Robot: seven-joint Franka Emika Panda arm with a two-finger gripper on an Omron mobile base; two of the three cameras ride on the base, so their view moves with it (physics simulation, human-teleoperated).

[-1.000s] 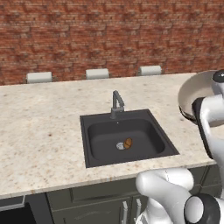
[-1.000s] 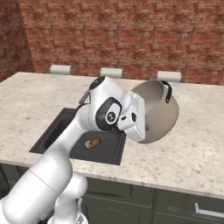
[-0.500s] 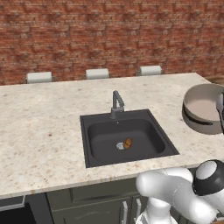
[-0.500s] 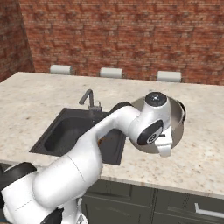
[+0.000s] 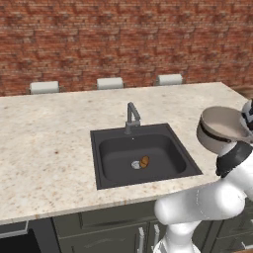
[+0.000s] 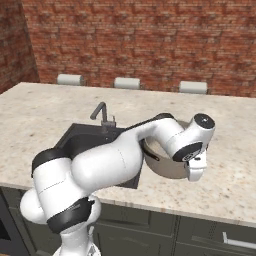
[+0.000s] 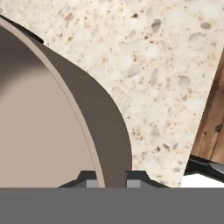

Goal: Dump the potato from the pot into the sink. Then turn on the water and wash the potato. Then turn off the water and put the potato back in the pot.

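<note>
The potato (image 5: 144,161), a small orange-brown lump, lies on the floor of the black sink (image 5: 111,163), right beside the round silver drain (image 5: 135,165). The grey pot (image 5: 222,129) stands upright and empty over the counter to the right of the sink, and its lower wall shows behind my arm (image 6: 167,169). My gripper (image 7: 111,179) is shut on the pot's rim, with the pot wall (image 7: 100,127) running between the two tips. I cannot tell whether the pot's base touches the counter. The faucet (image 5: 131,117) stands at the sink's back edge, and no water runs.
Speckled beige counter (image 5: 49,148) surrounds the sink. A brick wall (image 5: 123,39) with three white chair backs before it rises behind it. The counter's right end (image 5: 232,94) lies close to the pot, and wooden floor (image 7: 212,131) shows past it. My arm (image 6: 125,155) arches over the sink's right side.
The pot has swung from tipped on its side and held high to upright and lower, right of the sink. The potato has stayed by the drain.
</note>
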